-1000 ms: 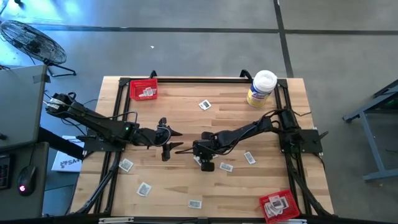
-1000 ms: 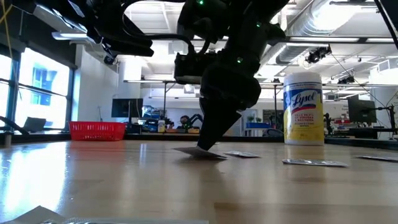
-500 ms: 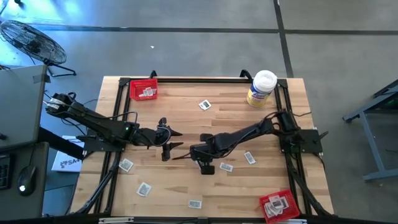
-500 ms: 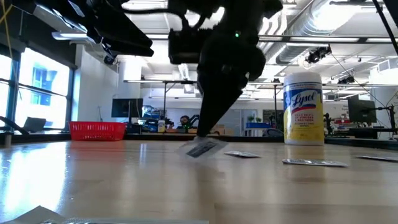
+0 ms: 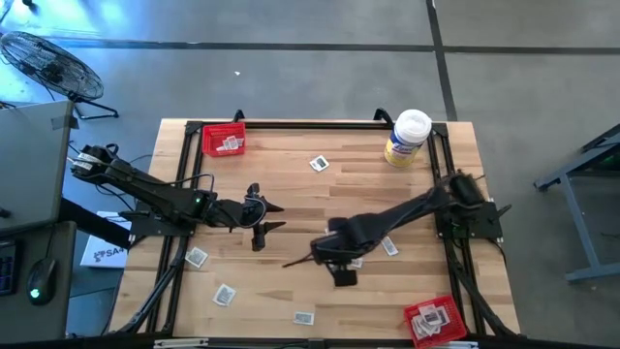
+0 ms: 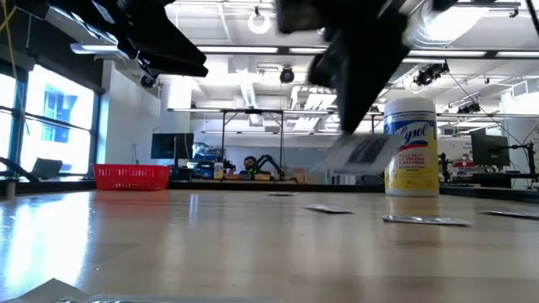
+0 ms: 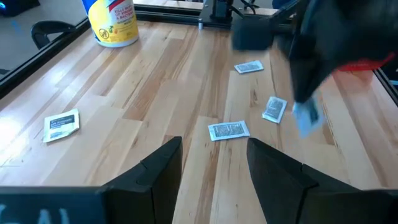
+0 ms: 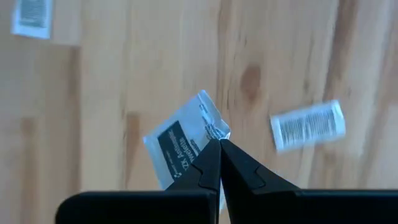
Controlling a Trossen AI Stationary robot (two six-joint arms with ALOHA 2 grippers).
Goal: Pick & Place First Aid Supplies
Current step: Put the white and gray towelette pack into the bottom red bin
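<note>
My right gripper [image 8: 219, 149] hangs above the middle of the table [image 5: 291, 194], shut on one small white-and-grey packet [image 8: 183, 149]. That packet also shows in the low view [image 6: 364, 153] and in the left wrist view [image 7: 305, 117], up in the air. Other packets lie flat on the wood, two just right of the gripper [image 5: 388, 246] [image 5: 353, 260] and one farther back [image 5: 319, 164]. My left gripper [image 5: 268, 219] waits open at the middle left, holding nothing. My right gripper pinches the packet by one corner [image 8: 212, 132] between its two fingertips. The fingers come from above, pointing steeply down. The packet hangs tilted below them, lifted clear of the table.
A red tray [image 5: 224, 139] with packets stands at the far left corner, another [image 5: 434, 320] at the near right corner. A white-lidded, yellow-labelled tub [image 5: 407, 136] stands at the far right. More packets lie near the front left [image 5: 197, 257] [image 5: 225, 294] [image 5: 304, 317].
My right gripper has risen from the tabletop and moved toward the near right, staying shut. The packet, which lay flat on the wood, has come up with it and now hangs tilted, clear of the table.
</note>
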